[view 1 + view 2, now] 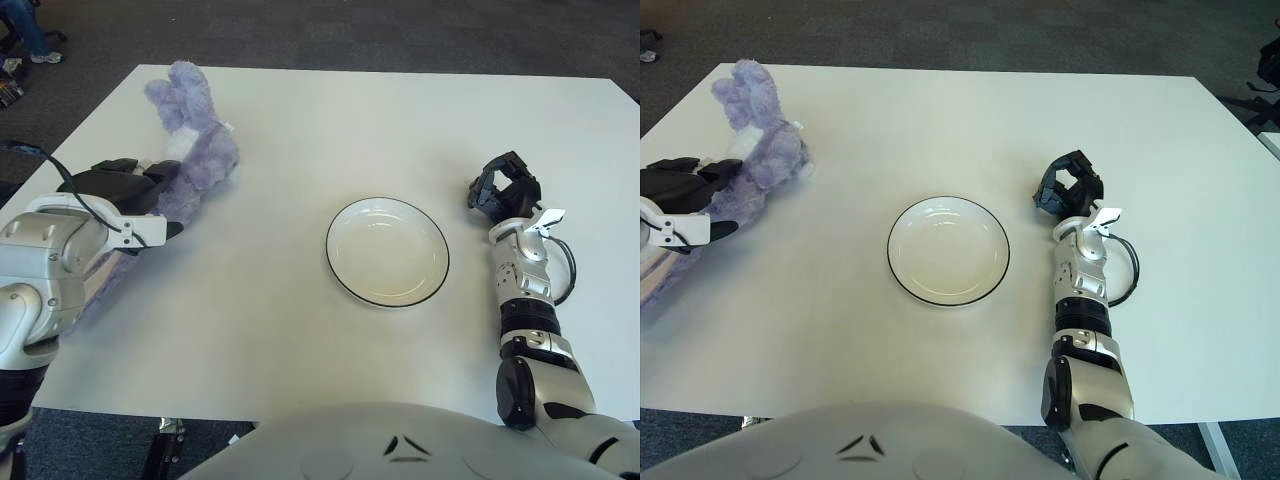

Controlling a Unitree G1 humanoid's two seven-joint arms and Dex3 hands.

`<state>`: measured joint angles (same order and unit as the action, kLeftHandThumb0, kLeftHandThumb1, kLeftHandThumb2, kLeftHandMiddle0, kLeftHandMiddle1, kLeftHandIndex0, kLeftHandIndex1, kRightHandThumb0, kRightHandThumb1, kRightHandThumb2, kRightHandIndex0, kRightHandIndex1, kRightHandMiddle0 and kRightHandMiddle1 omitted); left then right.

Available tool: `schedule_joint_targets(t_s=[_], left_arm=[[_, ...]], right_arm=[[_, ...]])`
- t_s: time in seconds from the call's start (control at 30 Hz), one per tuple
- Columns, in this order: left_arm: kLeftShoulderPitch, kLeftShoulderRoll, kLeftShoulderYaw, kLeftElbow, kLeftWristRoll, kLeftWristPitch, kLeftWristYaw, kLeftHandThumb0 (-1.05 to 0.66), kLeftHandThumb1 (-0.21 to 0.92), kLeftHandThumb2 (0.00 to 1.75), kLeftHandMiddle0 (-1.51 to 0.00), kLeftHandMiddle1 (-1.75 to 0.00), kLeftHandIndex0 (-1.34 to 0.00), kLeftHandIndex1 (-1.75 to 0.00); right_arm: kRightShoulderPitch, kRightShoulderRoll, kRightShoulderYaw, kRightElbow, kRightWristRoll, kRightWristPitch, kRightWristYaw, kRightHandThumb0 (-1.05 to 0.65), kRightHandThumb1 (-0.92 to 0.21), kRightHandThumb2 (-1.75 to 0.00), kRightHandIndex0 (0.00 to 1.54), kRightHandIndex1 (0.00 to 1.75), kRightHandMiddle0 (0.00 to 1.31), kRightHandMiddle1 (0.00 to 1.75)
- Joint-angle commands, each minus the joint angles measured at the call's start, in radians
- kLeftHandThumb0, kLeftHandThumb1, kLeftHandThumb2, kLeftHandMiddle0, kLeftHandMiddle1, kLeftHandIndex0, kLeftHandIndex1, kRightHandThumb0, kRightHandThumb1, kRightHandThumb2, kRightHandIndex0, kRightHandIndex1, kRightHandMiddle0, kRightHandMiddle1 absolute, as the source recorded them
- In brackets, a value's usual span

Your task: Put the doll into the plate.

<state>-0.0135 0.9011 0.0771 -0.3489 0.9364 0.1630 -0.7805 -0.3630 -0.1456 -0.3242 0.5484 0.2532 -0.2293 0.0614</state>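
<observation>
A purple plush bunny doll lies at the table's far left with its ears pointing toward me. My left hand is down over the doll's head end, its black fingers stretched across the plush and its thumb on the plate side; the doll's head and ears are mostly hidden beneath the hand and forearm. A white plate with a thin dark rim sits empty at the table's centre. My right hand shows to the right of the plate, fingers curled, holding nothing.
The white table extends well beyond the plate on all sides, with dark carpet around it. A person's leg and shoe show on the floor at the far left corner. A black cable loops beside my right wrist.
</observation>
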Motion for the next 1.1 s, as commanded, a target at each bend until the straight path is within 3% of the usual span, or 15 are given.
schedule_joint_targets(t_s=[0.0, 0.3, 0.47, 0.53, 0.63, 0.83, 1.07], left_arm=[[-0.021, -0.01, -0.039, 0.094, 0.034, -0.006, 0.078, -1.05, 0.92, 0.94, -0.13, -0.04, 0.0, 0.0], [-0.012, -0.051, -0.063, 0.16, 0.095, 0.036, 0.255, -1.05, 0.92, 0.87, -0.14, -0.03, 0.0, 0.0], [-0.025, -0.131, -0.078, 0.206, 0.143, 0.096, 0.419, -1.05, 0.92, 0.81, -0.23, -0.07, 0.0, 0.0], [-0.034, -0.157, -0.088, 0.226, 0.156, 0.115, 0.473, -1.05, 0.92, 0.76, -0.17, -0.39, 0.0, 0.0], [-0.064, -0.198, -0.111, 0.278, 0.179, 0.148, 0.548, -1.05, 0.92, 0.72, -0.08, -0.61, 0.0, 0.0], [-0.124, -0.263, -0.144, 0.398, 0.199, 0.219, 0.664, -1.05, 0.92, 0.67, -0.02, -0.68, 0.0, 0.0], [-0.149, -0.279, -0.175, 0.475, 0.198, 0.25, 0.754, -1.05, 0.92, 0.66, -0.01, -0.65, 0.0, 0.0]], right_arm=[[0.047, 0.009, -0.003, 0.03, 0.011, 0.05, 0.003, -0.47, -0.36, -1.26, 1.21, 1.75, 0.58, 1.75], [0.055, 0.007, -0.005, 0.014, 0.014, 0.064, 0.012, -0.47, -0.35, -1.27, 1.21, 1.75, 0.59, 1.75], [0.058, 0.005, -0.005, 0.006, 0.018, 0.071, 0.025, -0.47, -0.35, -1.27, 1.21, 1.75, 0.59, 1.75], [0.059, 0.004, -0.005, 0.005, 0.02, 0.072, 0.03, -0.47, -0.35, -1.27, 1.2, 1.75, 0.59, 1.75], [0.06, 0.001, -0.007, 0.002, 0.025, 0.077, 0.04, -0.48, -0.34, -1.28, 1.2, 1.75, 0.6, 1.75], [0.062, -0.003, -0.008, -0.003, 0.03, 0.086, 0.051, -0.48, -0.33, -1.29, 1.21, 1.75, 0.6, 1.75], [0.065, -0.006, -0.008, -0.01, 0.029, 0.091, 0.061, -0.48, -0.33, -1.3, 1.21, 1.75, 0.6, 1.75]])
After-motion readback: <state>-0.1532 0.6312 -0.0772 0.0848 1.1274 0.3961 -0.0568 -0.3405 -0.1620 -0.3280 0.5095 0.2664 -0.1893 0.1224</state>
